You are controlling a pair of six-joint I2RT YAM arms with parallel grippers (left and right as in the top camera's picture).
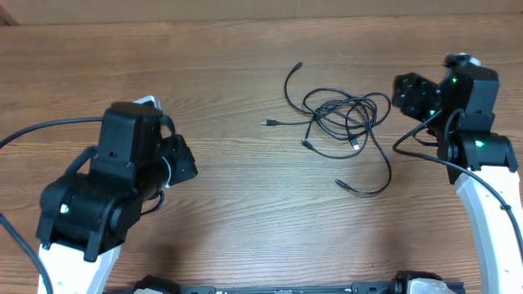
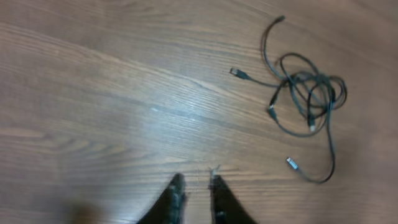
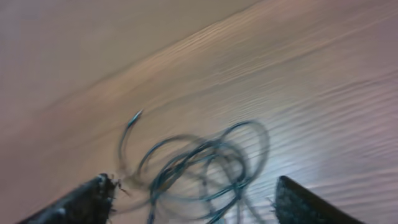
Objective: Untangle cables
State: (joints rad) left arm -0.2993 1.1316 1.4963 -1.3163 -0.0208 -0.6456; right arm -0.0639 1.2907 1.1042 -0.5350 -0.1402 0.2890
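**Ana:** Left arm [image 1: 98,192], bulky and black, filled the near corner under the overhead camera. How did its fingers stand?

**Ben:** On the left gripper [image 2: 196,183] the two dark fingers [image 2: 173,200] were only narrowly parted. A slim strip of wood showed between the tips, and nothing was between them. It hung over a bare stretch of the wooden table [image 1: 245,212].

**Ana:** And where were the cables?

**Ben:** The cables [image 1: 347,122] lay right of centre on the table, well apart from that gripper. They were thin black cords bunched in loose, overlapping loops. One end curled away to a far plug [image 1: 299,64]. Another stuck out on the left side, ending in a side plug [image 1: 267,122]. A long strand swept round the right side to a near plug [image 1: 341,183].

**Ana:** Was anything holding them?

**Ben:** No. From overhead, the right gripper [image 3: 194,186] was just beside the bunch's right edge. In its wrist view the right fingers [image 3: 81,202] were spread wide, one at each bottom corner, and gripped nothing. The loops showed blurred on the wood between and beyond them. The tips were well clear of the table.
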